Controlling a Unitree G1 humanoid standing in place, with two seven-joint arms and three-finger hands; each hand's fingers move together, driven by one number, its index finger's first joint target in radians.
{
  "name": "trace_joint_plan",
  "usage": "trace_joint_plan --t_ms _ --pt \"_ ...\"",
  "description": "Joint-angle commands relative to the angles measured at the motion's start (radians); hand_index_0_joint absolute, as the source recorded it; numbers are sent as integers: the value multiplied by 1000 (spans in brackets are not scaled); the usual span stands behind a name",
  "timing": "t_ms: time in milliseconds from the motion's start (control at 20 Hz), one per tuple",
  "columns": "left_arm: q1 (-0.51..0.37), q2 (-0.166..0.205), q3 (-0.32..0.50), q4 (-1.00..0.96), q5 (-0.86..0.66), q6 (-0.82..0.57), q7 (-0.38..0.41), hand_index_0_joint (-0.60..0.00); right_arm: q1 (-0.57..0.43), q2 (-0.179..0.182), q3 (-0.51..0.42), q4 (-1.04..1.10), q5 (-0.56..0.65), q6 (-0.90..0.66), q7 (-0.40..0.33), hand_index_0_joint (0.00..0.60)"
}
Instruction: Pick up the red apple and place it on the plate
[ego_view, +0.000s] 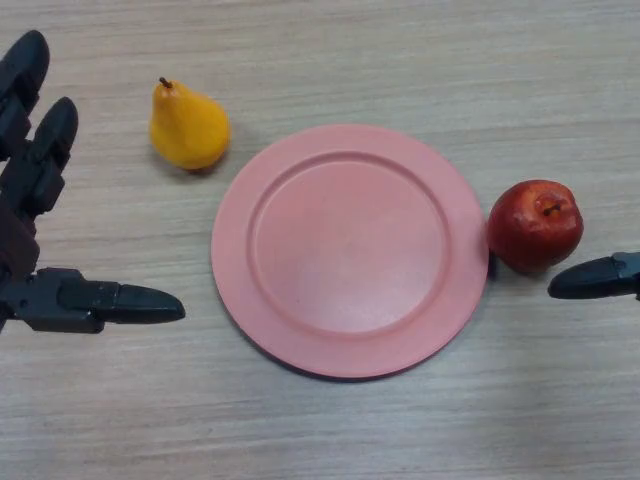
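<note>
A red apple (535, 224) with a short stem stands on the wooden table, touching or nearly touching the right rim of a pink plate (350, 250) that lies bare in the middle. At the right edge only one finger of my right hand (595, 277) shows, stretched out just below and to the right of the apple, a small gap apart. My left hand (40, 200) is at the far left, fingers straight and spread, thumb pointing toward the plate, holding nothing.
A yellow pear (188, 125) lies on the table above and left of the plate, between the plate and my left hand's fingers.
</note>
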Motion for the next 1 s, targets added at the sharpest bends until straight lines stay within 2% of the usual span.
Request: trace_joint_plan --t_ms 50,250,350,450,550,750,900,950,1000 --pt "-10 30 52 -63 10 -137 -5 0 -37 -24 -40 -59 27 -83 -50 0" --pt "19 15 65 -58 -5 -171 -15 0 -60 -14 2 -67 3 -33 -73 0" --pt "20 16 71 -61 -32 -161 -19 0 -53 0 5 -63 -10 -48 -82 0" --pt "21 24 81 -67 -49 -143 -26 0 -57 -7 -4 -63 -11 -40 -82 0" --pt "14 31 85 -25 -18 -189 -40 0 -55 -6 -4 -48 -21 -60 -86 0" --pt "-37 76 98 133 103 -360 -65 0 -53 2 25 -58 -71 -55 -91 0" --pt "-105 127 87 250 116 -390 -48 0 -82 0 42 -80 -90 -2 -84 0" --pt "-117 133 79 276 118 -397 -47 0 -89 1 48 -78 -93 3 -85 0" --pt "-158 137 58 350 131 -450 -9 0 -105 5 63 -72 -104 2 -89 0"
